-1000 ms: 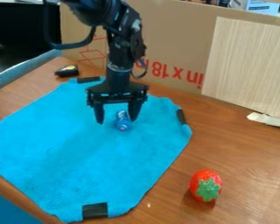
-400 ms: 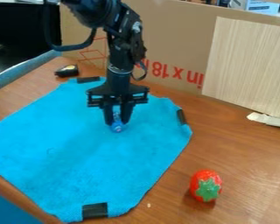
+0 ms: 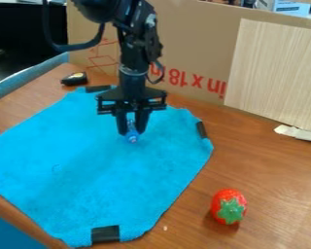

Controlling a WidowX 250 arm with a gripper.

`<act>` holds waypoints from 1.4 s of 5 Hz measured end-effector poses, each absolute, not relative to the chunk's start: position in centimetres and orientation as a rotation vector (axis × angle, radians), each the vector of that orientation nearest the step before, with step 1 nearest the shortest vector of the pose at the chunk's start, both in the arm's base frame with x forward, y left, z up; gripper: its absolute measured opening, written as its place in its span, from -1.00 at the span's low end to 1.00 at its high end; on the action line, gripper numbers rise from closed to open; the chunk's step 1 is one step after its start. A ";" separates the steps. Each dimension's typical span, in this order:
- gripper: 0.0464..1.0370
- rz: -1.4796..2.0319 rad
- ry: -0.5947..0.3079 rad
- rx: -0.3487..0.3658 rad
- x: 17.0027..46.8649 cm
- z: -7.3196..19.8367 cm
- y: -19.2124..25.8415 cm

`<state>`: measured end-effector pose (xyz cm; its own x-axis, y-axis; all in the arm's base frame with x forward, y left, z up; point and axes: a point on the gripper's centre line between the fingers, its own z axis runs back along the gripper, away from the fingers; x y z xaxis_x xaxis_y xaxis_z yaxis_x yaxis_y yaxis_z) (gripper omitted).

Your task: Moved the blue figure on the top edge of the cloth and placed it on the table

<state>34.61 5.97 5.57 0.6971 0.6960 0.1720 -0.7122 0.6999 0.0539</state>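
Observation:
The black gripper (image 3: 132, 132) hangs over the upper part of the cloth, its two fingers closed in on the blue figure (image 3: 132, 138). The small figure is held between the fingertips, and its lower end sticks out toward the camera. Whether it touches the cloth cannot be told. The bright blue cloth (image 3: 112, 180) lies spread on the brown wooden table (image 3: 268, 170), held by pieces of black tape.
A red strawberry toy (image 3: 228, 206) with a green top sits on the table at the lower right. A small black object (image 3: 74, 79) lies beyond the cloth's upper left. Behind stand a cardboard wall (image 3: 197, 44) and a light wood panel (image 3: 275, 73).
The gripper, open around the figure a second ago, has shut on it. Since the middle frame, gripper and figure have risen slightly.

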 end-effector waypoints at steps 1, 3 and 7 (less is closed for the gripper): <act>-0.41 0.773 -0.166 0.104 35.1 7.8 4.6; -0.41 0.733 -0.189 0.021 37.1 11.3 -1.7; -0.41 0.757 -0.182 0.123 44.9 4.4 -11.0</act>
